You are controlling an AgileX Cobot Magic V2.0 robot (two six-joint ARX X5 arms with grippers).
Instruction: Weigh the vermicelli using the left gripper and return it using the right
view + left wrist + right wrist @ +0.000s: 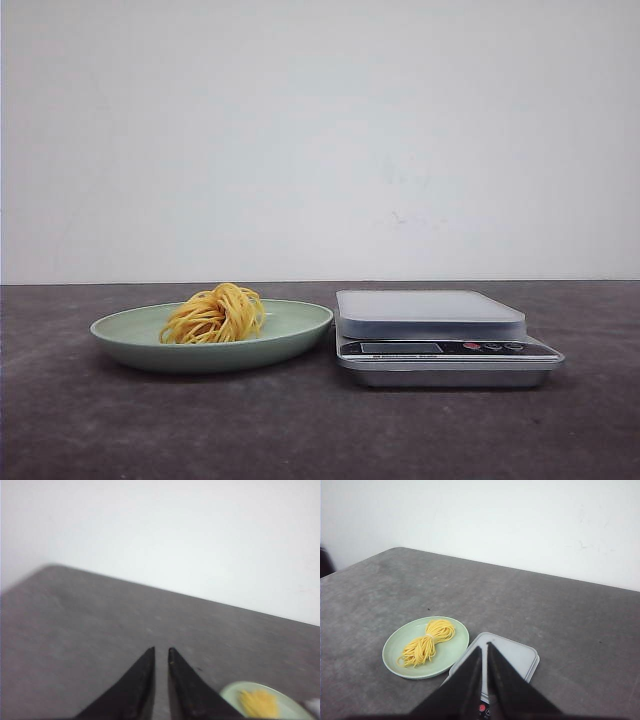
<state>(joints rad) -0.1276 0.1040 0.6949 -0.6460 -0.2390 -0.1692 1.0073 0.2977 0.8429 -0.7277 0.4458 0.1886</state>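
Note:
The vermicelli (213, 315), a small nest of yellow strands, lies on a pale green plate (300, 322) left of centre. A silver kitchen scale (430, 306) with an empty platform stands just right of the plate. Neither gripper shows in the front view. In the left wrist view, my left gripper (161, 651) is over bare table, its black fingers almost together with nothing between them; the plate (235, 692) and vermicelli (260, 704) lie off to one side. My right gripper (484, 647) hangs high above the scale (515, 655), shut and empty, with the vermicelli (427, 642) on the plate (392, 650) beside it.
The dark grey table (100, 430) runs back to a plain white wall (320, 130). The scale's display and red button (470, 346) face the front edge.

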